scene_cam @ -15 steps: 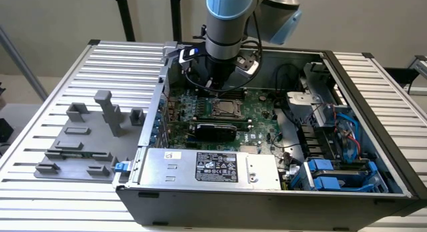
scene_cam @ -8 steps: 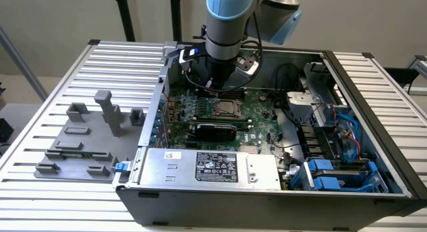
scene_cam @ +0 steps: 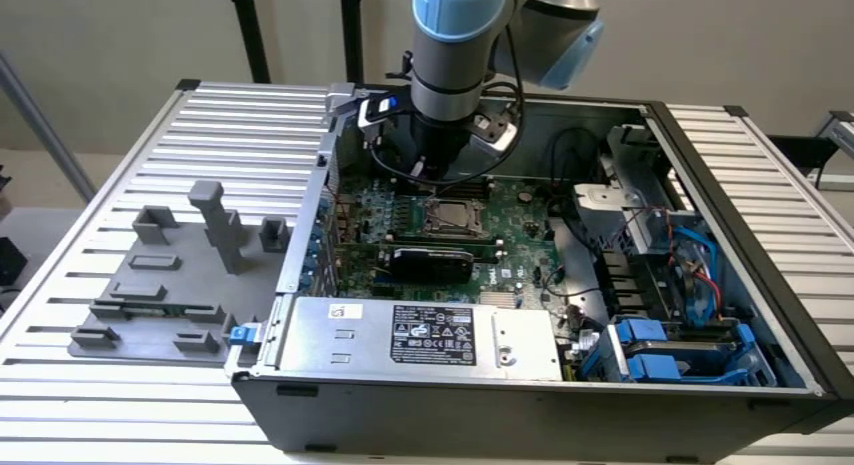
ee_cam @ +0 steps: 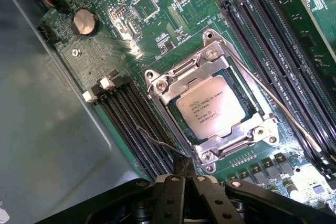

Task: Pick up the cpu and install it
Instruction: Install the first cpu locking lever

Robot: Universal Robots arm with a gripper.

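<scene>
Nothing reads with certainty: the cpu [ee_cam: 210, 109] carries several lines of dark print on its metal top, and the power supply [scene_cam: 320, 337], lower middle of the exterior view, bears a black label [scene_cam: 434, 335] with white print and marks, all too small to make out.

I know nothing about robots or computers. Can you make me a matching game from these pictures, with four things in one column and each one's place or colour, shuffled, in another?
Things:
1. cpu
2. battery
3. blocks
4. drive trays

Descriptions:
A. grey, on the table, outside the case
B. sitting inside the metal socket frame
C. blue, in the case on the exterior view's right
D. round and silver, on the green board

Pairs: 1-B, 2-D, 3-A, 4-C
</scene>
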